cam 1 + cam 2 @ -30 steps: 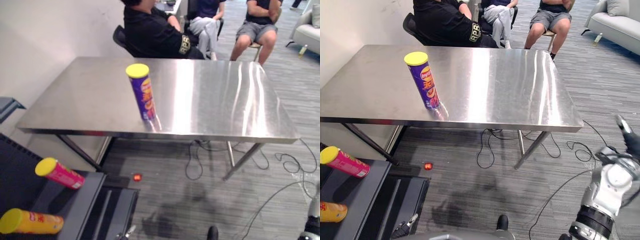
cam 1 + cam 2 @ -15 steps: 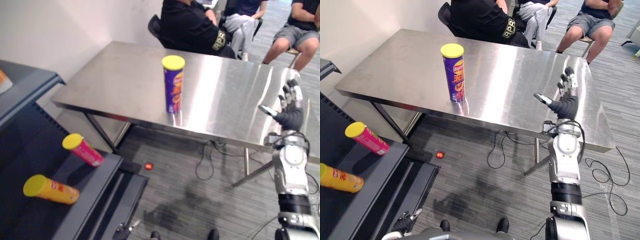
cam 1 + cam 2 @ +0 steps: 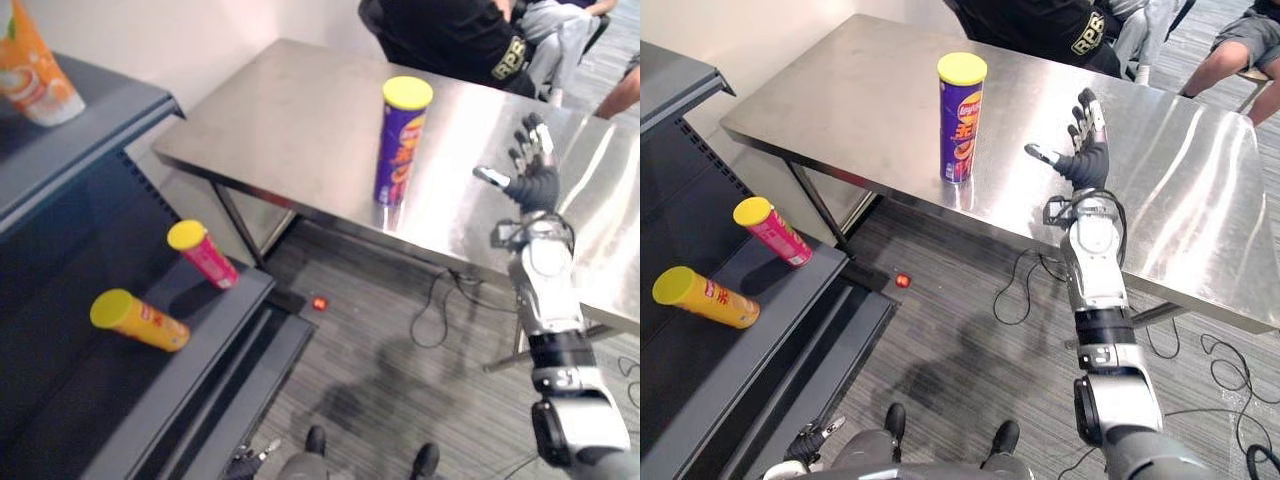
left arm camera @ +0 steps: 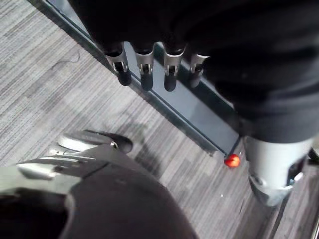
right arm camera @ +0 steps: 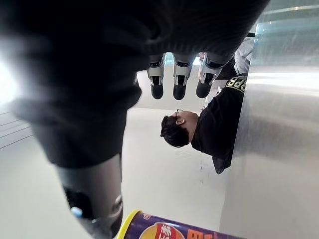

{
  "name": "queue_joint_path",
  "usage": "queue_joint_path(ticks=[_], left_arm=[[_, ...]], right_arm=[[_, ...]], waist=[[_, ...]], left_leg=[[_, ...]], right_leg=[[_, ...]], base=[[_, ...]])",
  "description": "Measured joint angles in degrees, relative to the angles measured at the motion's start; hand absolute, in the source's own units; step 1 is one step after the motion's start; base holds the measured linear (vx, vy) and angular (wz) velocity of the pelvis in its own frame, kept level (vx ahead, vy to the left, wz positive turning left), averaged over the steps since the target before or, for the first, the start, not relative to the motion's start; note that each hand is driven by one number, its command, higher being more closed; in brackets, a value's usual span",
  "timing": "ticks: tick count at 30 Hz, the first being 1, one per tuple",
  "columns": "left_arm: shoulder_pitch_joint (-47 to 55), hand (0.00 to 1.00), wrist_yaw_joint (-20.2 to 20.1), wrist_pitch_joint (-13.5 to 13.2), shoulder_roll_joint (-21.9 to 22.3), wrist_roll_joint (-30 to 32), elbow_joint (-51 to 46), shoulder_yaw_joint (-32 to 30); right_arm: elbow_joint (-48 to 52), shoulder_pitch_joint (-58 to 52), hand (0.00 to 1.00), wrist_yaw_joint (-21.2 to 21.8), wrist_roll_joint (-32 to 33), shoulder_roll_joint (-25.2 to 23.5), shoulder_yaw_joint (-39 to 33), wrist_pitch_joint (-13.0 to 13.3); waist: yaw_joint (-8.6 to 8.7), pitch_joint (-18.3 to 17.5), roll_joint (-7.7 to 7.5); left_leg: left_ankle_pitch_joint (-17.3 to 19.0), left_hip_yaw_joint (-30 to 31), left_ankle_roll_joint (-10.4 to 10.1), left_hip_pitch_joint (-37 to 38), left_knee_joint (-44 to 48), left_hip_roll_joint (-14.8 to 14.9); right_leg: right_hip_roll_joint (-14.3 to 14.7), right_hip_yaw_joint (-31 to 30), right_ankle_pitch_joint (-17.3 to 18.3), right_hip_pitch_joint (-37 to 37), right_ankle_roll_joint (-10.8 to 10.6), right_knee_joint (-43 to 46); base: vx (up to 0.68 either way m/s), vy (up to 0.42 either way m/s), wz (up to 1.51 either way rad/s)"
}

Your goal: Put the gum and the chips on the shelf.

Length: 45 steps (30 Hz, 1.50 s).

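1. Has swung left since half a second ago, taking in more of the shelf point(image 3: 215, 322); also finds the right hand point(image 3: 1085, 158) nearer the chips point(image 3: 961, 118) than then.
2. Shows the chips as a purple can with a yellow lid, upright on the bench point(image 3: 840, 100) near its front edge and touched by nothing. Probably stands there clear of other things so it can be taken from the side.
3. Holds the right hand above the bench, beside the can but apart from it, with fingers straight and spread, thumb out and nothing in it. Reads as an opening wide enough for the can's body, ahead of a grasp.
4. Hangs the left hand point(image 4: 154, 69) low over the floor by the shelf's base, fingers relaxed and empty. Looks idle.
5. Shows a pink can point(image 3: 203, 254) and a yellow can point(image 3: 138, 320) standing upright on the lower board, with an orange pack point(image 3: 35, 60) on the board above. Leaves bare board beside them for another can.
6. Cannot pick out the gum with any certainty.
7. Puts a small red thing point(image 3: 319, 302) on the floor below the bench edge, too small to identify.
8. Seats people point(image 3: 455, 35) at the bench's far side, well apart from the hand.
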State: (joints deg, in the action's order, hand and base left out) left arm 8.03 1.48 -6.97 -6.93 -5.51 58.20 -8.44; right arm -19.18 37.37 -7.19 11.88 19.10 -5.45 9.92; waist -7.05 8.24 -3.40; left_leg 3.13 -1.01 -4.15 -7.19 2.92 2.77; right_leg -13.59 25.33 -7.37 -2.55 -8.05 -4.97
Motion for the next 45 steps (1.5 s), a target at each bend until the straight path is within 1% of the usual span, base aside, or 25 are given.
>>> queue_joint_path(ticks=[2,5,7,10,14,19,21,25,27,29,31,37,42,43,45], left_arm=[[-0.1,0.0,0.0,0.0,-0.1,0.0,0.0,0.2],[-0.4,0.0,0.3,0.0,0.0,-0.5,0.0,0.2],[-0.5,0.0,0.5,0.0,-0.1,-0.6,0.0,0.2],[-1.1,0.0,0.6,0.0,-0.3,-0.6,0.0,0.2],[-1.3,0.0,0.7,0.0,-0.4,-0.9,-0.1,0.2],[-1.3,0.0,0.8,0.0,-0.4,-0.9,-0.2,0.2],[-1.3,0.0,0.7,0.0,-0.4,-0.9,-0.4,0.2],[-1.3,0.0,0.8,0.0,-0.5,-0.9,-0.7,0.2],[-1.3,0.0,0.8,0.0,-0.4,-0.9,-0.9,0.2],[-1.4,0.0,0.9,0.0,-0.4,-0.9,-1.3,0.2],[-1.5,0.0,0.9,0.0,-0.4,-0.9,-1.3,0.2],[-1.6,0.0,1.0,0.0,-0.4,-0.9,-1.3,0.2],[-1.9,0.0,1.2,0.0,-0.7,-1.0,-1.4,0.1],[-2.1,0.0,1.4,0.0,-0.7,-1.0,-1.5,0.2],[-2.1,0.0,1.9,0.0,-0.7,-1.1,-1.8,0.2]], right_arm=[[-1.7,2.2,0.0,-0.2,0.5,0.0,0.7,-0.1],[-2.8,4.5,0.0,-0.5,0.6,0.0,1.6,-1.3],[-4.4,6.5,0.0,-0.9,0.6,0.0,2.1,-1.8],[-4.8,9.4,0.0,-1.3,0.6,0.0,2.6,-1.8],[-6.3,11.8,0.0,-1.2,0.6,-0.1,3.9,-1.9],[-6.5,12.3,0.0,-1.1,0.6,-0.8,4.2,-2.2],[-6.6,13.3,0.0,-1.0,0.6,-2.0,4.2,-2.2],[-8.4,14.7,0.0,-0.9,0.6,-2.3,5.3,-2.3],[-8.5,15.1,0.0,-0.8,0.6,-2.3,6.1,-2.3],[-8.5,15.5,0.0,-0.3,0.6,-2.3,6.3,-2.3],[-8.7,15.9,0.0,0.0,0.6,-2.5,6.5,-2.3],[-9.1,17.5,0.0,0.0,0.6,-3.9,6.5,-2.3],[-11.0,18.3,0.0,-0.1,0.6,-3.9,6.9,-2.7],[-11.0,18.4,0.0,-0.1,0.6,-3.9,6.9,-3.1],[-12.0,19.4,0.0,-0.2,0.6,-4.0,7.0,-3.6]], waist=[[-0.33,0.1,-0.12],[-1.11,0.3,-0.22],[-1.17,0.5,-0.35],[-1.2,1.5,-0.74],[-1.28,1.7,-1.0],[-1.56,1.8,-1.13],[-1.5,2.2,-1.22],[-1.68,2.3,-1.36],[-1.9,2.4,-1.39],[-2.61,2.4,-1.5],[-2.78,2.5,-1.62],[-2.79,2.5,-1.68],[-3.54,3.1,-2.55],[-3.91,3.4,-2.68],[-4.08,3.5,-2.82]], left_leg=[[-0.6,0.1,0.0,-0.5,-0.6,0.0],[-1.1,0.1,-0.1,-0.8,-0.9,0.1],[-1.1,0.1,-0.1,-0.8,-0.9,0.2],[-1.2,0.0,-0.2,-0.9,-0.9,0.4],[-1.6,0.0,-0.3,-1.1,-1.4,0.6],[-1.7,-0.3,-0.4,-1.1,-1.8,0.9],[-1.7,-0.8,-0.4,-1.1,-1.8,1.0],[-1.7,-0.8,-0.4,-1.1,-1.8,1.0],[-1.7,-0.8,-0.4,-1.1,-1.8,1.1],[-1.7,-0.8,-0.4,-1.1,-1.8,1.1],[-1.7,-0.7,-0.4,-1.2,-1.8,1.1],[-1.8,-0.3,-0.5,-1.5,-1.8,1.1],[-1.9,-0.1,-0.6,-1.7,-1.8,1.2],[-1.9,-0.1,-0.6,-1.8,-1.8,1.2],[-2.0,0.2,-0.6,-2.0,-1.8,1.1]], right_leg=[[0.0,0.0,0.0,-0.6,0.0,-0.1],[0.2,-0.1,0.0,-1.1,0.0,-0.1],[0.3,-0.1,0.0,-1.1,0.0,-0.1],[0.4,-0.2,0.0,-1.2,0.0,-0.2],[0.6,-0.2,0.0,-1.3,0.0,-0.8],[1.1,-0.6,0.0,-1.7,0.0,-1.0],[1.2,-0.9,0.0,-2.0,0.0,-1.0],[1.2,-0.9,0.0,-2.0,0.0,-1.0],[1.2,-0.9,0.0,-2.0,0.0,-1.0],[1.2,-0.9,0.0,-1.9,0.0,-1.1],[1.2,-0.8,0.0,-1.9,0.0,-1.1],[1.3,-0.6,0.0,-2.0,0.0,-1.1],[1.4,-0.5,0.0,-2.1,0.0,-1.1],[1.4,-0.5,0.0,-2.1,0.0,-1.1],[1.4,-0.2,0.0,-2.2,0.0,-1.1]], base=[[-0.03,-0.012,0.04],[0.0,0.0,0.0],[0.0,0.0,0.0],[0.0,0.0,0.0],[0.0,0.0,0.0],[0.01,-0.003,-0.02],[0.01,-0.005,-0.09],[0.0,0.0,-0.01],[0.0,0.0,0.0],[0.0,0.0,0.0],[0.0,0.0,0.0],[0.0,0.0,0.02],[0.0,0.0,0.01],[0.0,0.0,0.0],[0.0,0.0,0.07]])
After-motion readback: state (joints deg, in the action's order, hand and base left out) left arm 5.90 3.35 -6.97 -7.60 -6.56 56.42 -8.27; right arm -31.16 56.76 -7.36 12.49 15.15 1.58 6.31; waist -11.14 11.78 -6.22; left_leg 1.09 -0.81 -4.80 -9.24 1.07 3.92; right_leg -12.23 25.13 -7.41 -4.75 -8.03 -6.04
